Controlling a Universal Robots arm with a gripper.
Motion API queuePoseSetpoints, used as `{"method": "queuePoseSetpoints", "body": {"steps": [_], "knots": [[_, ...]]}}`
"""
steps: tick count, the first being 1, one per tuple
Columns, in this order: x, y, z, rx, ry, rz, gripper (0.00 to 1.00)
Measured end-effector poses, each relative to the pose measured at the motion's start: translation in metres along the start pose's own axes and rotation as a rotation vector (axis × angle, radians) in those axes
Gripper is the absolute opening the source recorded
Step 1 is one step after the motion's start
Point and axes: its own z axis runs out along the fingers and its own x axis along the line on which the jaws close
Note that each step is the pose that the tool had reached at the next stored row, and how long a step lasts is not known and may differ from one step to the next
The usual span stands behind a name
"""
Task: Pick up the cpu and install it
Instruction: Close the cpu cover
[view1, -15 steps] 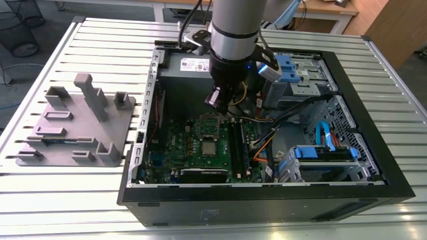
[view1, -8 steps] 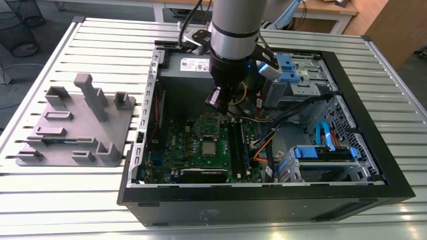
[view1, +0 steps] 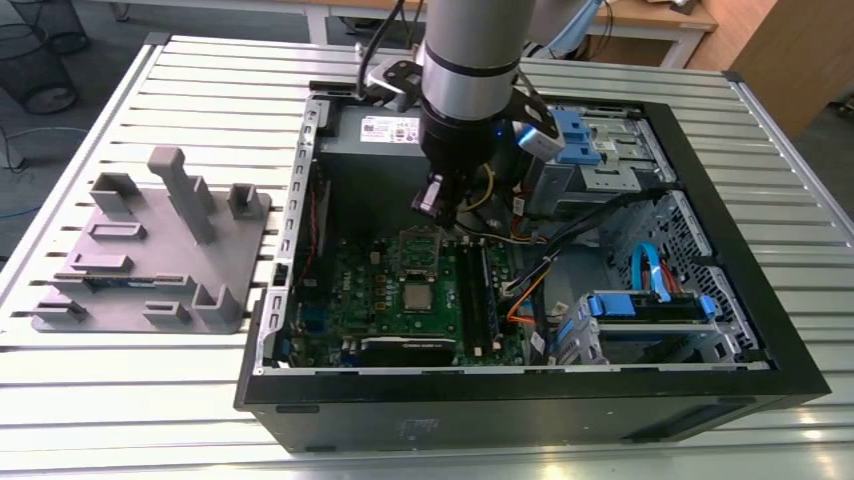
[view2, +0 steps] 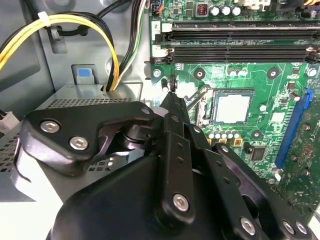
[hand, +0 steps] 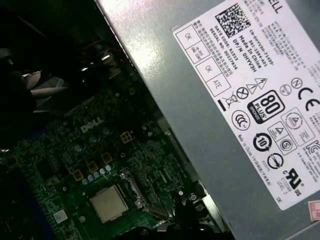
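Closed on nothing visible, the claw (view1: 431, 205) is held above the far part of the green motherboard (view1: 350, 290), inside the open computer case (view1: 534, 415) and just beside the gray power supply (view1: 347, 150). The cpu (view1: 419, 297) is seated flat in its socket on the motherboard, apart from the claw and nearer in the scene. A gray fixture (view1: 134, 270) is set on the slatted table (view1: 200, 400), to the exterior view's left of the case.
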Motion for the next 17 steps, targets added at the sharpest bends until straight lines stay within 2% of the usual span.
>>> {"method": "queuePoseSetpoints", "body": {"steps": [4, 17], "knots": [[-0.0011, -0.0024, 0.0000, -0.0037, 0.0022, -0.002, 0.11], [-0.0012, -0.0027, -0.0017, -0.0063, 0.0032, -0.021, 0.11]]}}
